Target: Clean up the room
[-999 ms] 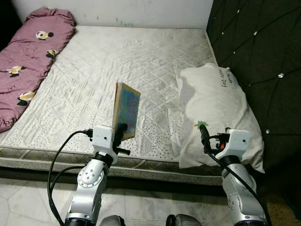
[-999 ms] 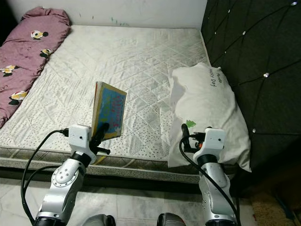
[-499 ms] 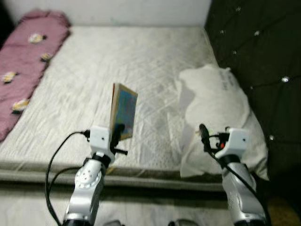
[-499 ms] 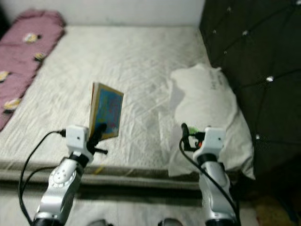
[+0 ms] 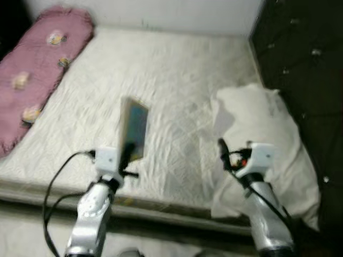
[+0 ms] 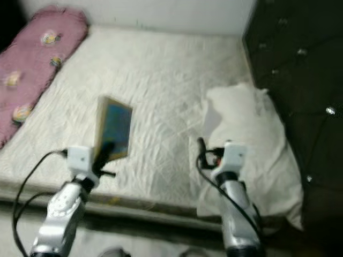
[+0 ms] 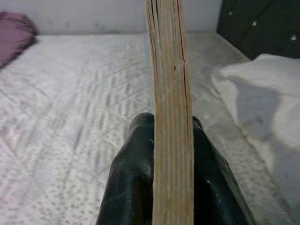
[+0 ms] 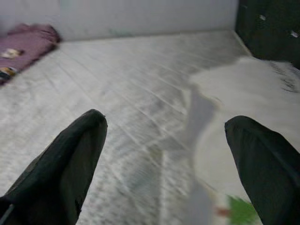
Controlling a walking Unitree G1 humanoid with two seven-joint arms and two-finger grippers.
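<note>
My left gripper [image 5: 127,151] is shut on a thin book [image 5: 133,128] with a blue cover, held upright above the near edge of the bed. The left wrist view shows the book's page edge [image 7: 169,112] standing straight up between the two black fingers [image 7: 136,187]. My right gripper [image 5: 221,147] is raised beside the white pillow [image 5: 268,139]. In the right wrist view its fingers [image 8: 61,173] stand wide apart with nothing between them, over the mattress and the pillow [image 8: 243,98].
The white quilted mattress [image 5: 171,69] spreads ahead. A rolled purple blanket [image 5: 43,53] lies along its left side. A dark tufted headboard [image 5: 305,48] stands at the right. The white wall runs behind the bed. The eye views are blurred.
The whole picture has shifted and blurred, so the camera has moved. The left gripper still holds the book upright, and the right gripper stays open by the pillow.
</note>
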